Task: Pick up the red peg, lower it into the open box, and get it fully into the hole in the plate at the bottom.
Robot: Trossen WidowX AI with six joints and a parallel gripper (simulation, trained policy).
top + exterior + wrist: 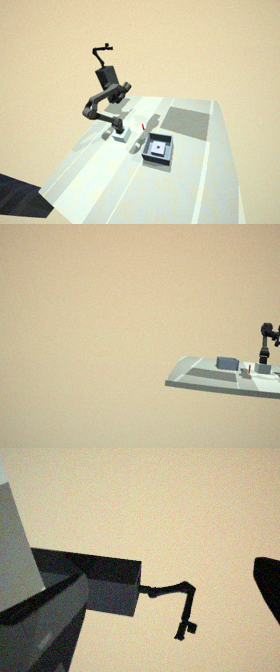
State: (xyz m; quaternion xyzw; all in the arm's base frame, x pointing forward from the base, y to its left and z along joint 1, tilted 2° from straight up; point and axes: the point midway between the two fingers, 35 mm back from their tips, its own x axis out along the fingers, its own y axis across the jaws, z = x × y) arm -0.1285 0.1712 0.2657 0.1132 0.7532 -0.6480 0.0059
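Note:
The red peg [143,127] [249,369] stands roughly upright on the table, between the arm's base and the open box. The blue-grey open box [156,160] [227,364] stands beyond it. Inside, the pale plate [162,151] shows a small dark hole [158,147] with no peg in it. My gripper [170,574] is open, its two dark fingers wide apart in the wrist view with nothing between them. The arm is folded back on the side of its base away from the box, so the gripper is far from the peg. The peg and box are out of the wrist view.
The arm's pale base block [120,138] [262,368] stands on the table [174,193] [174,382]. A dark block [106,74] [112,598] with a thin jointed black arm [98,56] [189,603] is behind the robot. Dark shadow patches cross the tabletop.

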